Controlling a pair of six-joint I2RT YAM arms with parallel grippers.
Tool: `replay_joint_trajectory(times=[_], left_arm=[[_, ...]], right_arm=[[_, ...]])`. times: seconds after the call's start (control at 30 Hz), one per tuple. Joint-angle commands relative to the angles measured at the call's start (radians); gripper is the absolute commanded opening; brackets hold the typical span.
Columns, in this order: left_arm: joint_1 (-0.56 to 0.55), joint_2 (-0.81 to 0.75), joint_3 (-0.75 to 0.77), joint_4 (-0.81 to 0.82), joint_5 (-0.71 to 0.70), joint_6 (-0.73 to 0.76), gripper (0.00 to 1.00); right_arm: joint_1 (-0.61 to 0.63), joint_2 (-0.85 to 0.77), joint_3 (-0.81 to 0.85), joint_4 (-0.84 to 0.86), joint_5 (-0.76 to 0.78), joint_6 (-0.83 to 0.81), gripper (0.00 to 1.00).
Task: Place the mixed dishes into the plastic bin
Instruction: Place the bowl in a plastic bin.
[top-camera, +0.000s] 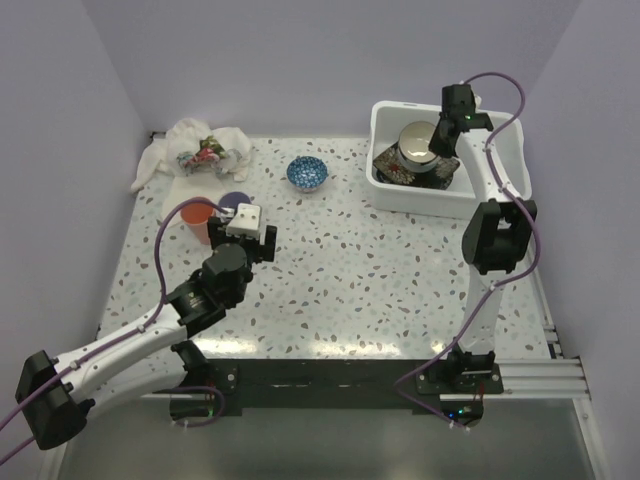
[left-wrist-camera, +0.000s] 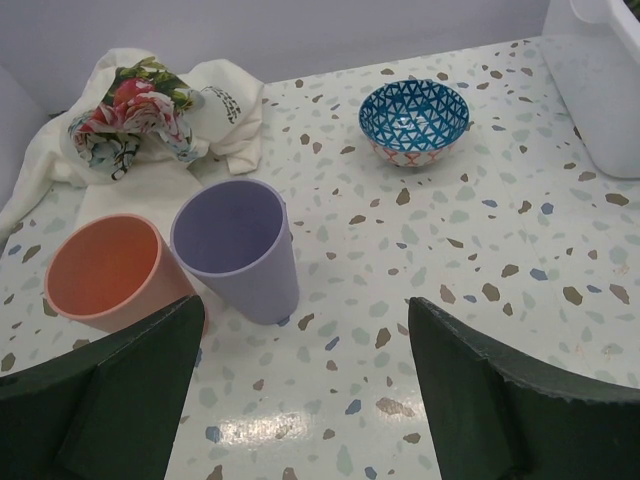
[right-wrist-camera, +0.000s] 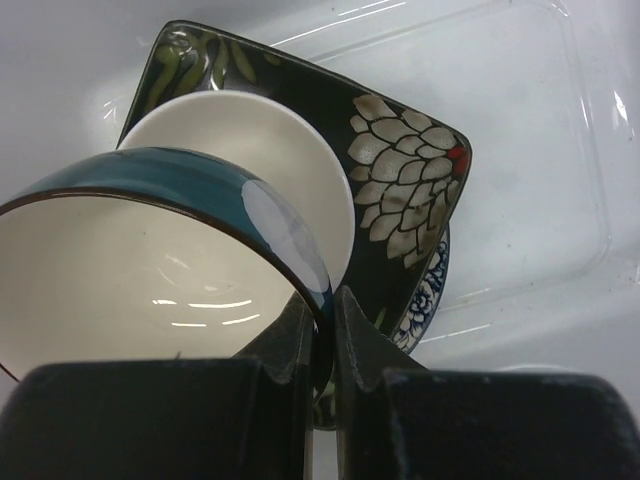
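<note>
Over the plastic bin (top-camera: 400, 197), the right gripper (right-wrist-camera: 322, 320) is pinched on the rim of a teal-banded bowl (right-wrist-camera: 150, 290) — right above the dark floral square plate (right-wrist-camera: 410, 200) lying inside. Left gripper (left-wrist-camera: 305, 330) sits wide open — purple cup (left-wrist-camera: 235, 245) and orange cup (left-wrist-camera: 105, 270) just ahead.

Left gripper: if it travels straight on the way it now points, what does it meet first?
Most likely the purple cup, standing just left of centre ahead of the open left gripper; depth is unclear, so it could slip past onto bare table.
</note>
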Motion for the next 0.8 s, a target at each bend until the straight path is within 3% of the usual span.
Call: replay_joint_trajectory(times=[0.0,0.17,0.57,0.77], left_arm=[[0.009,0.001,0.011,0.045,-0.002,0.013,0.87],[0.012,0.004,0.013,0.045,0.009,0.012,0.87],[0.018,0.017,0.016,0.039,0.024,0.006,0.87],[0.018,0.02,0.019,0.036,0.03,0.004,0.87]], right_arm=[[-0.006,0.002,0.072,0.084,-0.013,0.014,0.0],[-0.007,0.009,0.062,0.101,-0.006,0.016,0.04],[-0.013,0.026,0.071,0.092,-0.023,0.008,0.25],[-0.018,0.014,0.039,0.098,-0.031,0.016,0.27]])
